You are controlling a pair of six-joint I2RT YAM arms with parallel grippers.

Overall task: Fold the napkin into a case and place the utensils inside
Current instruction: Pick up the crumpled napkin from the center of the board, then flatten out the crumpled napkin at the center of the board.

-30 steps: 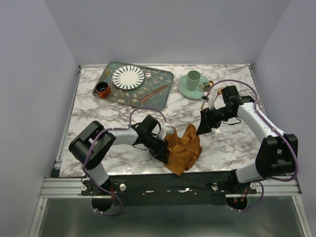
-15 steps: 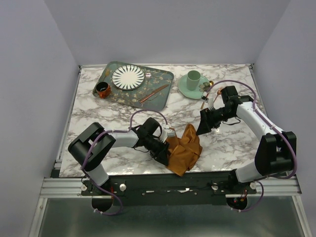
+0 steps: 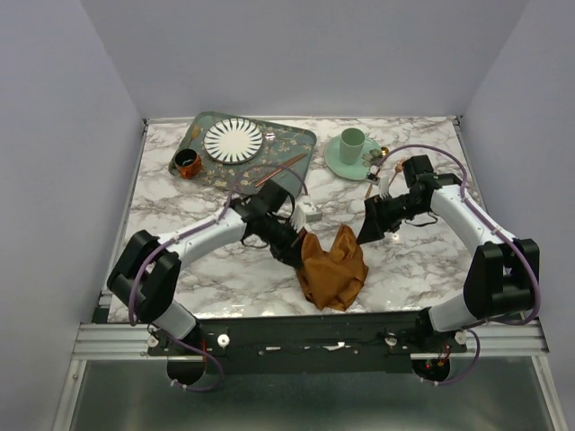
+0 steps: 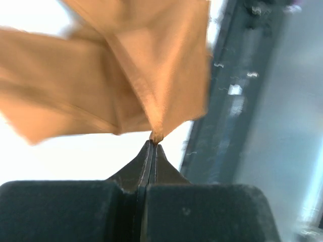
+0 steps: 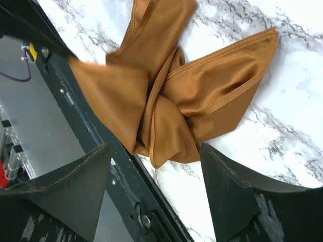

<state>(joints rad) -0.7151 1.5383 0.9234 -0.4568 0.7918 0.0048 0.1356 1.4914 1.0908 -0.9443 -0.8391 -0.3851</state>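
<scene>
1. left gripper (image 4: 153, 144) is clamped tight on the very tip of one napkin (image 3: 332, 269) corner; jaws meet with only a sliver of hem between them
2. right gripper (image 3: 370, 229) has its fingers wide apart and holds nothing; it hangs over the far right side of the cloth
3. napkin is a twisted bunch on the table (image 3: 180, 215), between the arms and right at the near edge; in the right wrist view part of it lies over the dark rail. not folded yet, no case
4. risk: the pinch is tiny, so any tug could pull the hem out
5. risk: the folds are knotted over each other, so pulling one corner will likely drag the whole wad rather than spread it
6. risk: a pull toward the near side could take the cloth off the table
7. risk: if the right gripper closes on the wrong layer, the twist gets worse
8. tray (image 3: 292, 144), far left: holds a plate (image 3: 234, 140), a small dark mug (image 3: 186, 162) and one copper utensil (image 3: 280, 170)
9. saucer (image 3: 334, 163): holds a green cup (image 3: 351, 142); more copper utensils (image 3: 379, 162) seem to lie at its right edge, too small to say which
</scene>
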